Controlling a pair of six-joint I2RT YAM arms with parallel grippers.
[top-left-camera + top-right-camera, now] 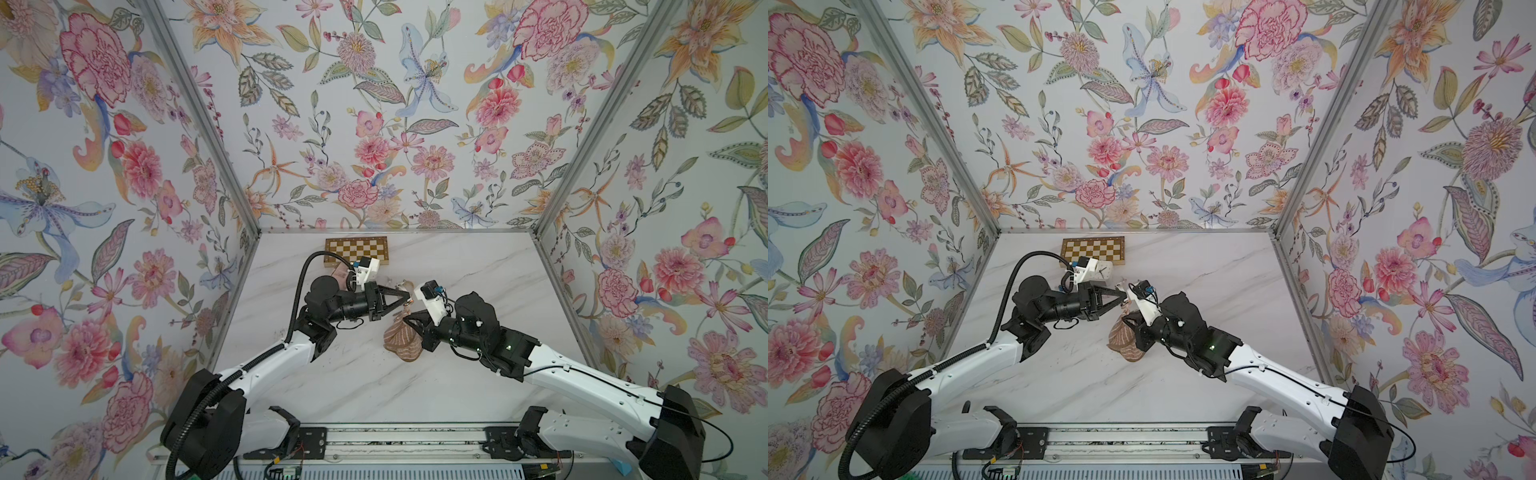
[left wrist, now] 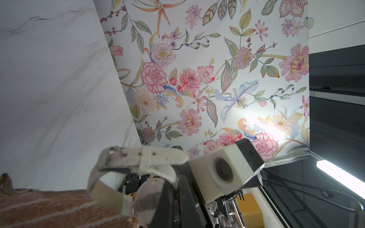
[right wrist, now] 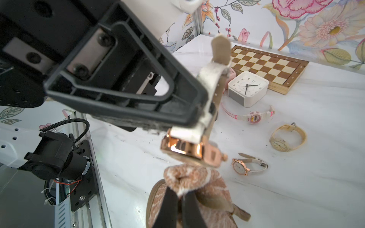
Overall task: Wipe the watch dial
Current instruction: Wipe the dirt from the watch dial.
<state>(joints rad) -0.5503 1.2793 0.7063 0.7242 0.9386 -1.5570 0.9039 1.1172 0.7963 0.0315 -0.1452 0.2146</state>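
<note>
Rose-gold watch (image 3: 183, 149) strap clamped in left gripper (image 1: 408, 298); right gripper (image 3: 180, 195) pinches striped cloth (image 3: 197, 175) against case edge.

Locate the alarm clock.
The alarm clock stands at the back, right of centre, just in front of the chessboard, beside the pink watch (right wrist view).

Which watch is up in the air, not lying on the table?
The big rose-gold watch with the white strap, pinched by the left gripper. The pink watch, the cream watch and the small gold watch lie on the table.
</note>
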